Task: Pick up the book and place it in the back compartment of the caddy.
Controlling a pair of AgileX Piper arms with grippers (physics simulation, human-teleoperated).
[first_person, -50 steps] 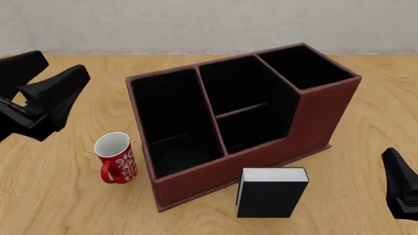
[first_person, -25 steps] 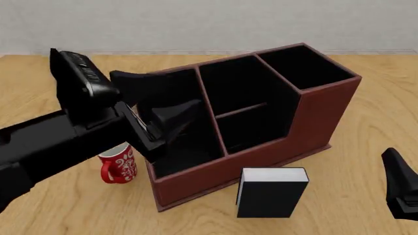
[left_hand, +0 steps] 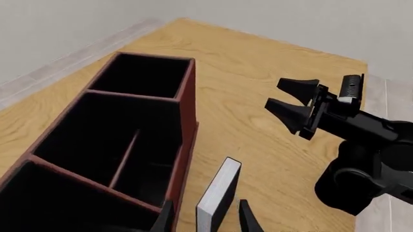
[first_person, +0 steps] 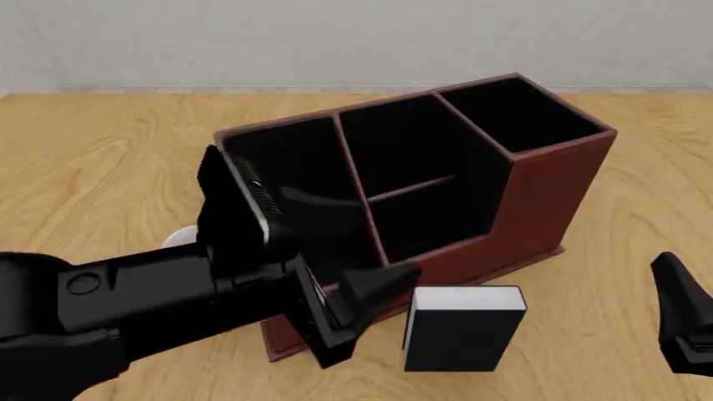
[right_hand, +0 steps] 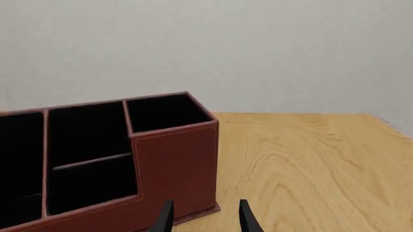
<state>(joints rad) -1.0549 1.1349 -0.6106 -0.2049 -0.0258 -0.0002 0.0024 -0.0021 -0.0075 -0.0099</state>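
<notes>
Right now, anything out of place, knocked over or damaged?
Nothing stands out. The book stands upright on the table in front of the caddy, whose cells look intact. The left gripper has its fingers either side of the book, not visibly closed on it.

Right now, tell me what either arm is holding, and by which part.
Nothing is held. The left gripper straddles the book with fingers apart; the right gripper is open and empty.

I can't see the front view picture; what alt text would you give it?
A black left arm reaches across a wooden table, its open gripper just left of an upright black book standing in front of a reddish-brown caddy. The right gripper waits at the right edge.
</notes>
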